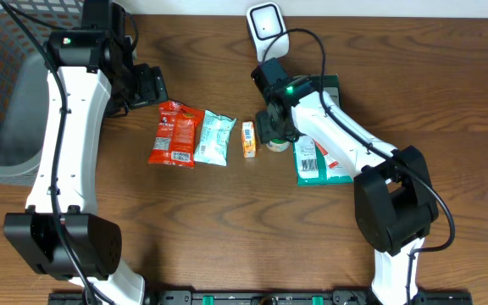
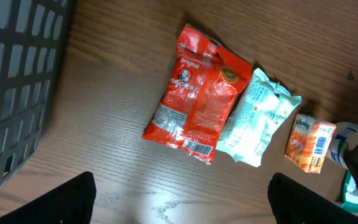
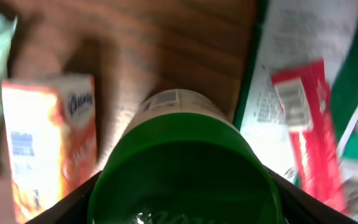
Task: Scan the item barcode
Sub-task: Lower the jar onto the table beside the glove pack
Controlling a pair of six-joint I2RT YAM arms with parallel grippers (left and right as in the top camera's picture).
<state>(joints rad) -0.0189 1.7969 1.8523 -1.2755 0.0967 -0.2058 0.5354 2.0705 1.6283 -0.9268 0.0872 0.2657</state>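
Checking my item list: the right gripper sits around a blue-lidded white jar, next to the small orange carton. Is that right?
Not quite: the lid is green, not blue, as the right wrist view shows. The right gripper sits around the green-lidded white jar, next to the small orange carton.

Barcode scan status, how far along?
Done: no sign of a scan; no item at the scanner. In hand: right gripper straddles the green-capped jar, apparently not yet lifted, grip unconfirmed. Remaining: lift it, show its barcode to the scanner.
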